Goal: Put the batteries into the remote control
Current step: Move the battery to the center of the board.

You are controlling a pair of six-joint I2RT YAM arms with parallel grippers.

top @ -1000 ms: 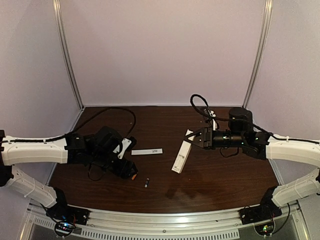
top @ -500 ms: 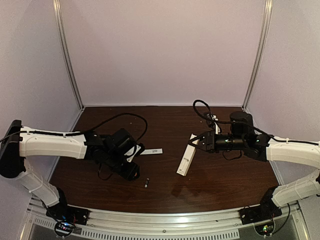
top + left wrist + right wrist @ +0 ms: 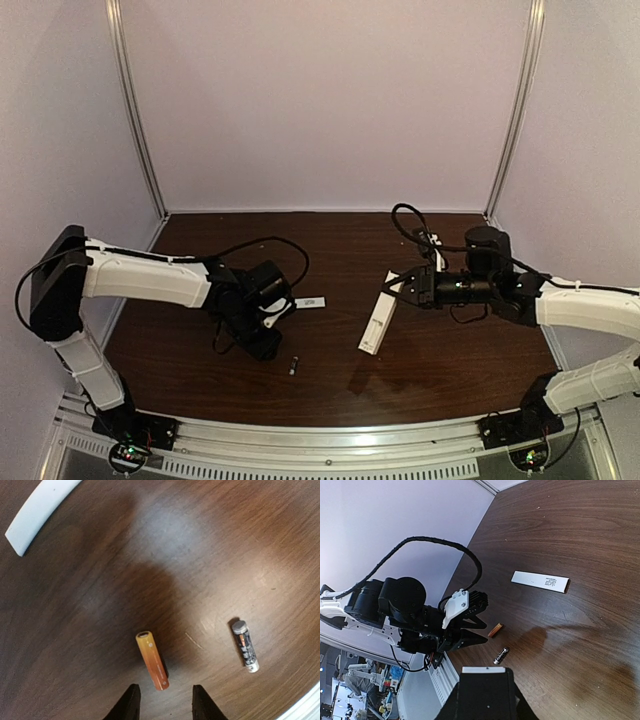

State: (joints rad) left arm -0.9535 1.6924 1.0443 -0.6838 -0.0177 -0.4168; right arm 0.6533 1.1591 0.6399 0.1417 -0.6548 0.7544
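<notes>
The orange battery [image 3: 152,660] lies on the dark wood table just ahead of my left gripper [image 3: 164,705], which is open and empty with its tips either side of the battery's near end. The black battery [image 3: 245,646] lies to its right and also shows in the top view [image 3: 293,366]. The left gripper [image 3: 266,346] hides the orange battery in the top view. My right gripper [image 3: 402,286] is shut on the far end of the white remote control [image 3: 375,322], which slants down. In the right wrist view the remote [image 3: 484,670] fills the jaws.
A thin white strip with small print [image 3: 306,302] lies flat on the table behind the left gripper; it also shows in the right wrist view [image 3: 540,581] and the left wrist view [image 3: 40,507]. The table's pale front rail [image 3: 302,704] runs close to the black battery.
My left arm has lowered its open gripper to the orange battery. My right gripper has shifted the remote slightly right and nearer.
</notes>
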